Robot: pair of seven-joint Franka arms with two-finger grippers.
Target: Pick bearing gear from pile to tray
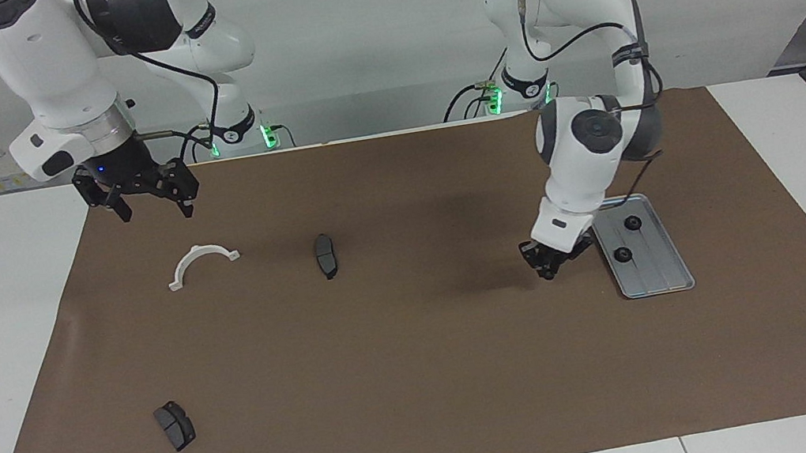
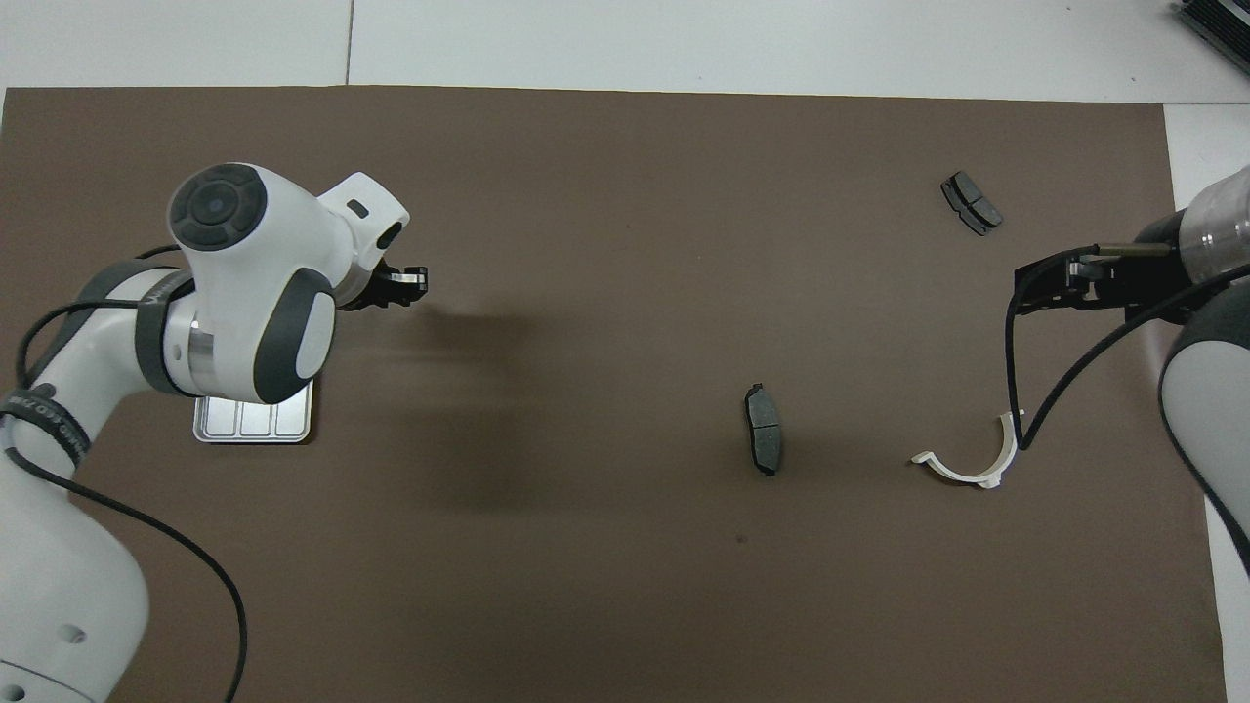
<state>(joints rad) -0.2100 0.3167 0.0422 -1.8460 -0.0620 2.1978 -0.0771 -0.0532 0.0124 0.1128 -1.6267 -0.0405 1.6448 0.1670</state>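
Observation:
The silver tray (image 1: 654, 277) lies toward the left arm's end of the mat and holds two small black gears (image 1: 632, 222) (image 1: 622, 254). In the overhead view the left arm covers all but one end of the tray (image 2: 254, 426). My left gripper (image 1: 548, 267) (image 2: 402, 283) hangs over the mat just beside the tray. Its fingers are close together on a small dark bearing gear. My right gripper (image 1: 144, 197) (image 2: 1050, 281) is open and empty, over the mat's edge near the white half-ring (image 1: 201, 259) (image 2: 972, 461).
One dark brake pad (image 1: 326, 255) (image 2: 764, 428) lies mid-mat. A second brake pad (image 1: 175, 425) (image 2: 971, 203) lies farther from the robots toward the right arm's end. The brown mat (image 1: 426, 383) covers most of the white table.

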